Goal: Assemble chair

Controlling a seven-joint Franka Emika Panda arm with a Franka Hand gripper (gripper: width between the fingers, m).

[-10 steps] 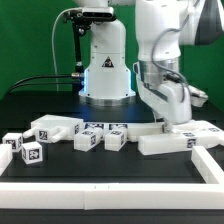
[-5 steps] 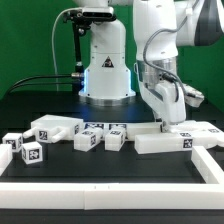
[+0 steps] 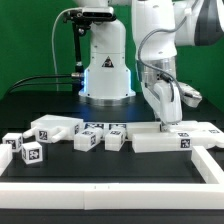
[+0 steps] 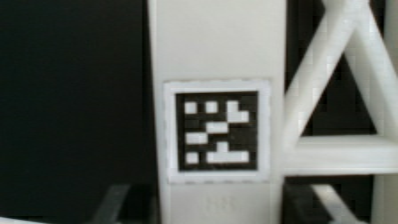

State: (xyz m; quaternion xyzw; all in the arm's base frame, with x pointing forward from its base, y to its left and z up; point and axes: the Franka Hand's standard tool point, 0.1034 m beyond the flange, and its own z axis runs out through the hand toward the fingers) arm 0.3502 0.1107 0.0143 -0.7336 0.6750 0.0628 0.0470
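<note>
My gripper [image 3: 164, 124] reaches down over a long white chair piece [image 3: 160, 140] that lies on the table at the exterior view's right. In the wrist view this piece [image 4: 217, 60] runs between my fingers and carries a black-and-white tag [image 4: 217, 130]. The gripper [image 4: 228, 205] is closed on the piece. A white framed chair part [image 4: 347, 100] lies right beside the piece. More tagged white chair pieces [image 3: 55, 129] [image 3: 26, 150] [image 3: 88, 140] [image 3: 115, 140] lie to the exterior view's left.
A white border rail [image 3: 110, 188] runs along the front of the black table and up its right side. The marker board [image 3: 100, 127] lies flat behind the small pieces. The robot's base [image 3: 105, 70] stands at the back.
The jaws have stayed closed on the long white piece. The piece still lies on the table, and the hand has barely moved.
</note>
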